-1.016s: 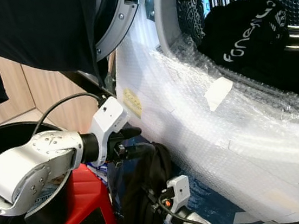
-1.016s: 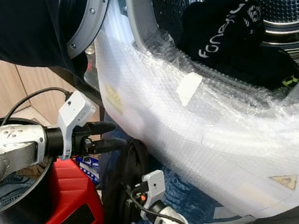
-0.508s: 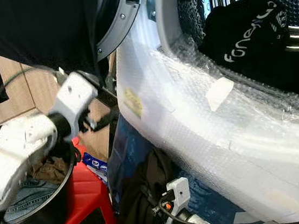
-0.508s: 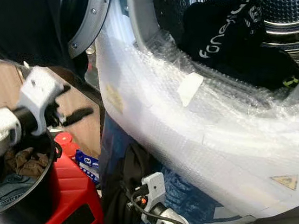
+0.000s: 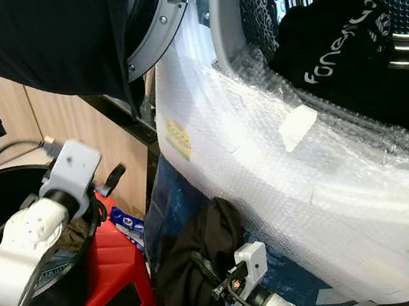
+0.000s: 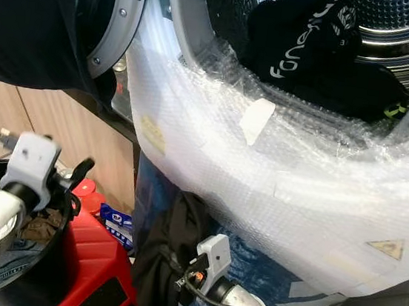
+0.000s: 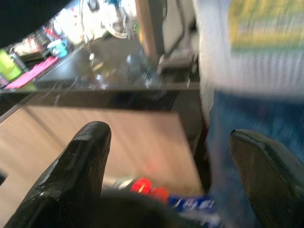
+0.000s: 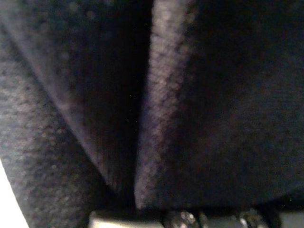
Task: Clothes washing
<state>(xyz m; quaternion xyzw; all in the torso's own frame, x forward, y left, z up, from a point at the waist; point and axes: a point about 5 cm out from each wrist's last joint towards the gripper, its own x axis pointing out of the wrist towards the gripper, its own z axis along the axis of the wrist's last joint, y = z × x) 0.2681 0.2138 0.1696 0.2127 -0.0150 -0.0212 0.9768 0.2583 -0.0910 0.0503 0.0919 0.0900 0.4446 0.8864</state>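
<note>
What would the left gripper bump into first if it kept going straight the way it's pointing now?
Probably the wooden panel beside the washing machine. The left gripper is open and empty, and that panel sits between its fingers in the wrist view. The view is blurred, so depth is uncertain.

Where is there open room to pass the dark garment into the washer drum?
Free: the drum mouth left of the black lettered garment, above the bubble-wrapped rim. Crowded: low down, where the right gripper with its dark cloth sits between red container and washer front.
</note>
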